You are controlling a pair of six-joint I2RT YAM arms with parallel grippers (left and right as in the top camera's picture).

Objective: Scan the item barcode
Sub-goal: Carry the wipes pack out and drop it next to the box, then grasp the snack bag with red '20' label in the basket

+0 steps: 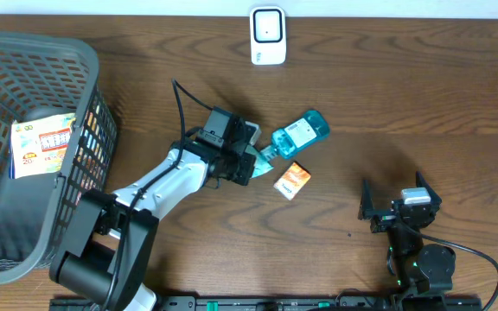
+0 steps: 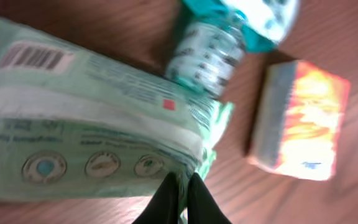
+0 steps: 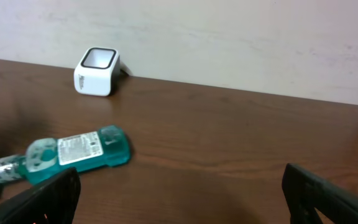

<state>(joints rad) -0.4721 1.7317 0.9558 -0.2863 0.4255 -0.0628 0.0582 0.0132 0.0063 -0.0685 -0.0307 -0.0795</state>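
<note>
**Left gripper (image 2: 180,198) pinches green packet (image 2: 92,124) by its edge**

The packet is held between the pressed-together fingertips, barcode (image 2: 33,57) face up, beside the blue bottle (image 2: 210,56) and well apart from the white scanner (image 1: 267,34). The right gripper (image 1: 396,200) stands spread.

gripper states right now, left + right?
Left gripper: closed, pinching the edge of the green packet.
Right gripper: open, holding nothing.
</note>
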